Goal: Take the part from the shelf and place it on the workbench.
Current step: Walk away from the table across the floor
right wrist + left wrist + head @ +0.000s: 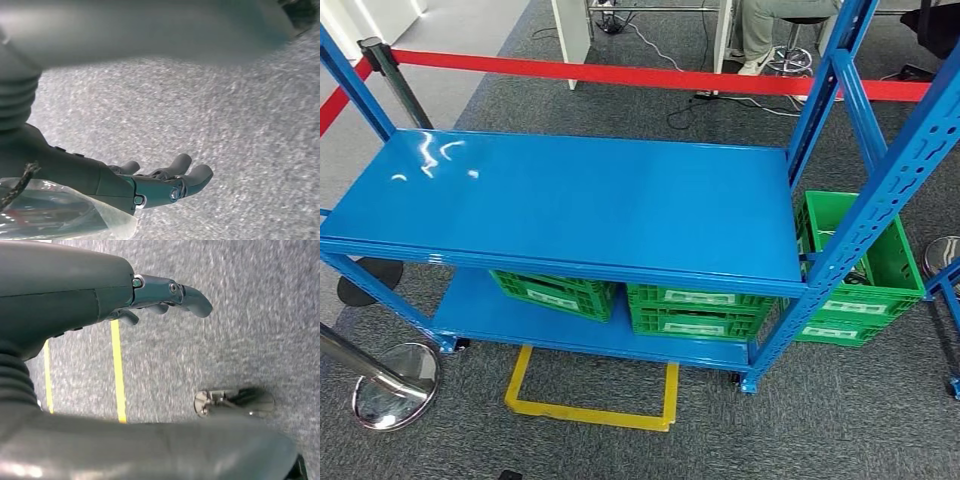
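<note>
The blue metal shelf stands right in front of me in the head view, its glossy top board reflecting the lights. On its lower board sit a few green crates. I cannot see into them. My left hand hangs over grey carpet with its fingers stretched out and nothing in them. My right hand also hangs over carpet, fingers nearly straight and apart. A piece of clear plastic with a dark cord lies against that wrist; I cannot tell what it is.
A stack of two green crates stands on the floor past the shelf's right posts. A yellow floor mark lies before the shelf. A red barrier tape runs behind it, a stanchion base is at the left, and a seated person is beyond.
</note>
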Tool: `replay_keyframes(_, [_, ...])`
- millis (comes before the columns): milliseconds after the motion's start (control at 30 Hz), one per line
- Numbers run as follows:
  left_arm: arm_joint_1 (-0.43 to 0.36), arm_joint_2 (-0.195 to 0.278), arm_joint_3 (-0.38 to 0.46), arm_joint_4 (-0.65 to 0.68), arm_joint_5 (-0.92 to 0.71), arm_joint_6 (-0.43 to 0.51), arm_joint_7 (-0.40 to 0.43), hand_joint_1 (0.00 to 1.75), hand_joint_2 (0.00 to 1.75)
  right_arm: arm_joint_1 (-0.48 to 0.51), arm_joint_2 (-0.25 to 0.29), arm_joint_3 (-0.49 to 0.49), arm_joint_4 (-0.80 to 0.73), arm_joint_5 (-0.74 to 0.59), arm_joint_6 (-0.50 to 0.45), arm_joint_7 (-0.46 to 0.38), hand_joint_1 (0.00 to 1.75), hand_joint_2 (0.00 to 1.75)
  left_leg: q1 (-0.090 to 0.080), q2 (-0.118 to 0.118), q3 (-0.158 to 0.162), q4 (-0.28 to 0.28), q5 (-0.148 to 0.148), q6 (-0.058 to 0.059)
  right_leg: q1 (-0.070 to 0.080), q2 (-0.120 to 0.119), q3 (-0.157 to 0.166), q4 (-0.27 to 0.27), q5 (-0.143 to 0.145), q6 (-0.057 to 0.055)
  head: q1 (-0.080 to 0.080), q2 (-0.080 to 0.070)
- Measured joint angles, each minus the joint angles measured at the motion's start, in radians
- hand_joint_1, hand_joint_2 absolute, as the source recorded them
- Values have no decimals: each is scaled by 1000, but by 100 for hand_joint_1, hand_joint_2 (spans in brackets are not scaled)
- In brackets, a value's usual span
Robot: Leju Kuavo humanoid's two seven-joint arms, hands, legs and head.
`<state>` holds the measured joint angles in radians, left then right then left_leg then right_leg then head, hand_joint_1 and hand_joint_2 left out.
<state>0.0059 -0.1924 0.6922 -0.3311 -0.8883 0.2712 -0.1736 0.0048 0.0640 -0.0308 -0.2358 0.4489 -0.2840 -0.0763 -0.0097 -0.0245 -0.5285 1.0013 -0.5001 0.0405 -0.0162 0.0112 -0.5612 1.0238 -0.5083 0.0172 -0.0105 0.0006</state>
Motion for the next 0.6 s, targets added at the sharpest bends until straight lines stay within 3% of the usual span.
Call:
replay_keyframes(67, [0,0,2,5,5,-13,6,0,175,-1,0,-15,-1,-14,-7,-12,0,175,0,0,2,-3,0,0,1,-1,2,0,-3,-4,0,0])
replay_keyframes(167, [0,0,7,11,19,-34,15,0,175,-4,0,-37,-2,-35,-16,-17,0,44,3,0,3,-5,0,-12,4,-1,3,1,-4,-7,0,0])
replay_keyframes(200, [1,1,8,12,22,-36,14,0,131,-4,0,-43,-3,-43,-11,-18,0,0,5,0,3,-5,-1,-22,5,-1,3,1,-5,-7,0,0])
replay_keyframes(300, [1,1,8,13,18,-28,-9,0,0,-4,0,-59,-3,-59,16,-27,0,0,8,0,3,-5,-2,-40,7,-1,4,1,-5,-8,1,0])
replay_keyframes(600, [0,2,8,13,16,-24,-35,0,0,-3,0,-83,-3,-72,24,-25,0,0,4,0,3,-5,-2,-41,3,-1,6,-1,-4,-6,1,0])
